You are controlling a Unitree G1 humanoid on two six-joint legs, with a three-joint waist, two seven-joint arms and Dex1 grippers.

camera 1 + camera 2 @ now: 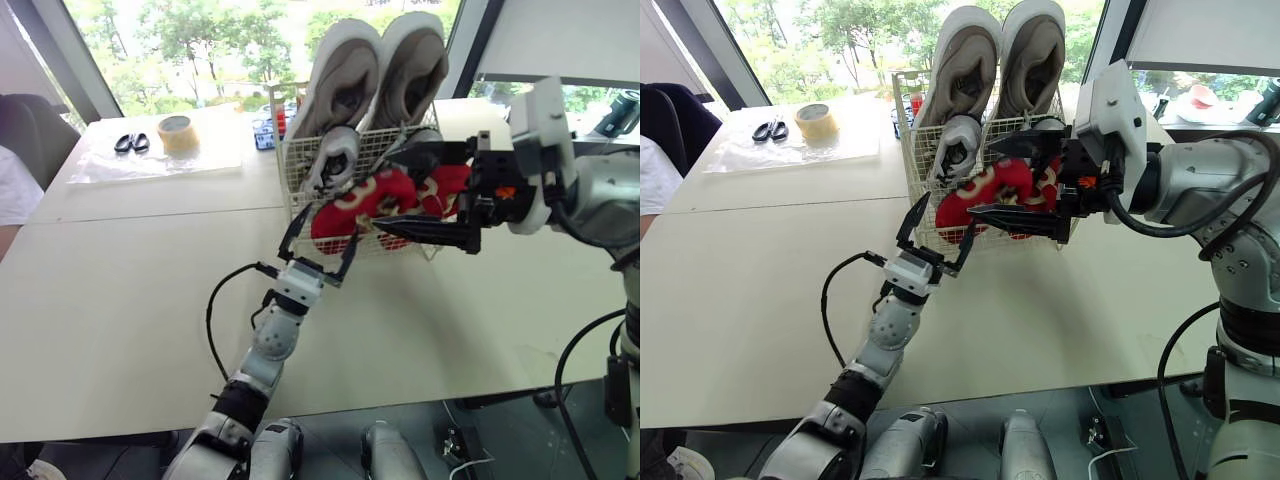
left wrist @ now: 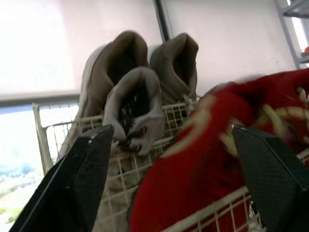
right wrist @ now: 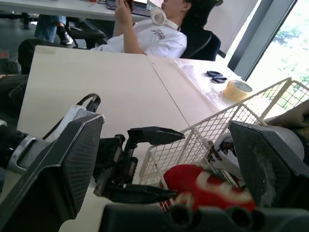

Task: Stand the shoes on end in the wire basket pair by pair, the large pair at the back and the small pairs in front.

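A white wire basket [image 1: 293,180] stands on the table. The large beige pair [image 1: 345,70] stands on end at its back. In front of that pair are a small grey shoe [image 1: 335,155] on the left and red shoes [image 1: 365,200] on the right. My left gripper [image 1: 333,225] is open just in front of the basket's front wall, pointing up at the red shoe [image 2: 212,159]. Reaching in from the right, my right gripper [image 1: 390,185] is open, with one finger above and one below the red shoes [image 3: 193,181].
A tape roll [image 1: 178,133] and scissors [image 1: 131,142] lie on a clear plastic sheet at the table's far left. A seated person in a white shirt [image 3: 154,41] is beyond that end. Small blue items [image 1: 265,135] sit behind the basket.
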